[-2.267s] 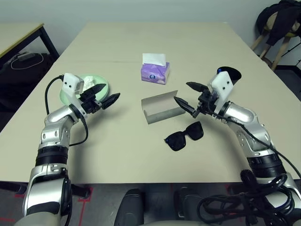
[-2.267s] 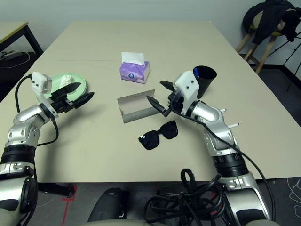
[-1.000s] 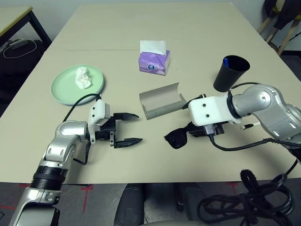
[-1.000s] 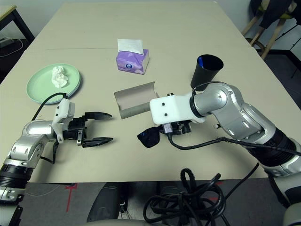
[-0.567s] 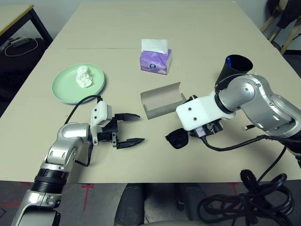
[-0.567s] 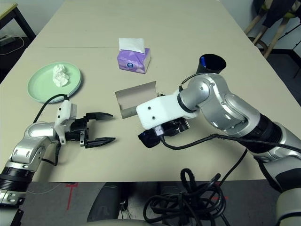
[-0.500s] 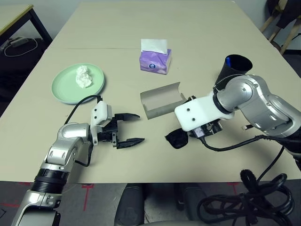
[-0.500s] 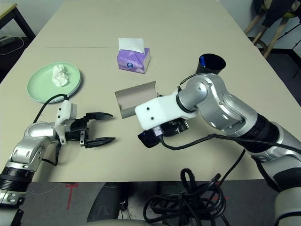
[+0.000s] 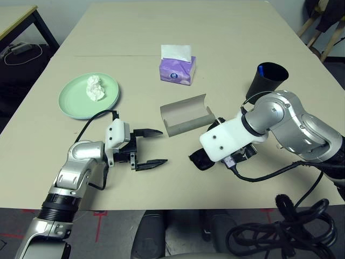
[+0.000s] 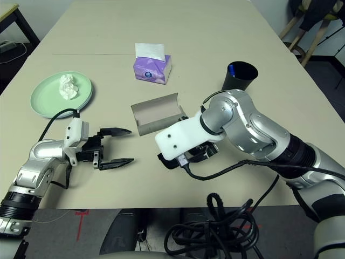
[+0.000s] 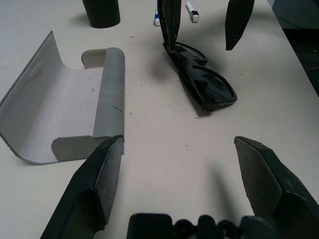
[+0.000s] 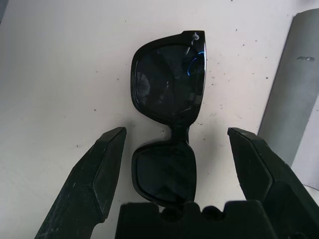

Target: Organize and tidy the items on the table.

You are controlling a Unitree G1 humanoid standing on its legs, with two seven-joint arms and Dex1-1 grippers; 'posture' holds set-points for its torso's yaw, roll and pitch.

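sunglasses [image 12: 168,137] sat mostly hidden under the right gripper [image 12: 174,149], its fingers spread astride them, long axis running near-left to far-right; left gripper [image 9: 149,147] also spread, empty.

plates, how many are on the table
1 in view: a pale green plate near the table's left edge, with a tissue wad on it. A second one may be stacked underneath; I cannot tell.

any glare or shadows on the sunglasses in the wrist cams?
Right wrist view: blue-white glints streak the upper lens of the sunglasses, framed by the open right tool. Left wrist view: the lenses show striped reflections, with a soft shadow on the table beside them.
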